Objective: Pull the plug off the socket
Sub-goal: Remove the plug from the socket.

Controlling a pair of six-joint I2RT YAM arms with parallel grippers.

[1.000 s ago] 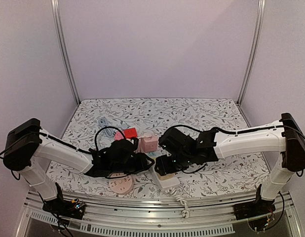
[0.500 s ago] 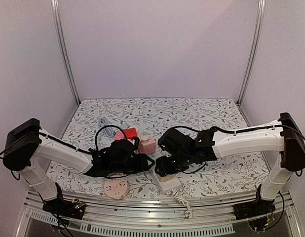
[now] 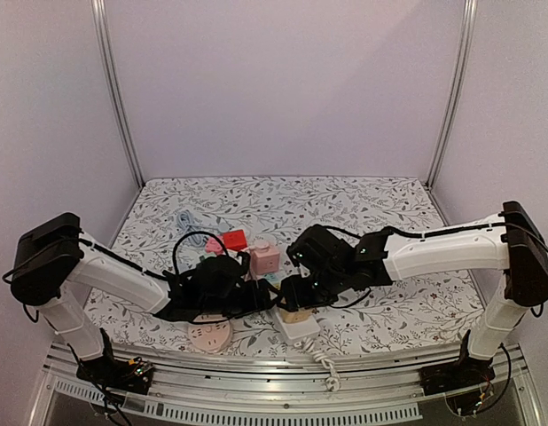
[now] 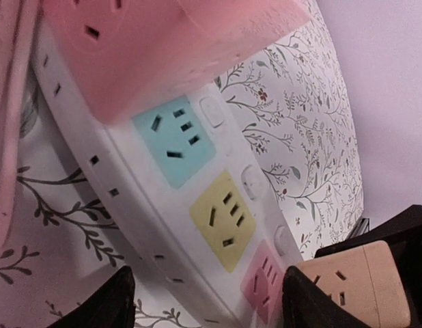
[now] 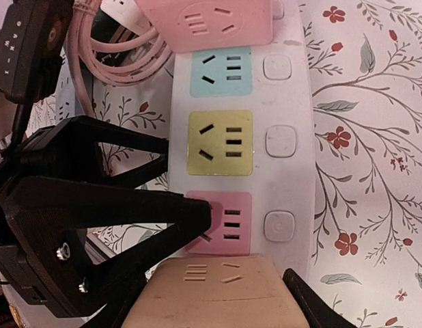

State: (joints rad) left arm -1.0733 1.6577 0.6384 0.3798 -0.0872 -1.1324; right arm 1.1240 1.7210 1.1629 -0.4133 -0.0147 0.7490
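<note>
The socket is a white power strip (image 5: pixel 289 102) with blue, yellow and pink outlets, also seen in the left wrist view (image 4: pixel 129 205). The plug, a tan cube (image 5: pixel 211 290), sits at the strip's near end, and my right gripper (image 5: pixel 214 311) is shut on it. I cannot tell whether it is still seated. From the left, my left gripper (image 4: pixel 207 301) stands open across the strip, one fingertip (image 5: pixel 201 212) over the pink outlet. In the top view both grippers meet at the strip (image 3: pixel 299 330), left gripper (image 3: pixel 265 297) beside right gripper (image 3: pixel 296 303).
A pink cube adapter (image 5: pixel 204 20) sits on the strip's far end (image 3: pixel 263 259), with a coiled pink cable (image 5: pixel 95 48) beside it. A red block (image 3: pixel 234 238), a blue cable (image 3: pixel 181 222) and a round pink socket (image 3: pixel 209 335) lie to the left. A white cord (image 3: pixel 323 362) runs over the front edge.
My left gripper's jaws have spread wide apart and its arm has edged right. The right gripper keeps its hold on the tan plug and has barely moved.
</note>
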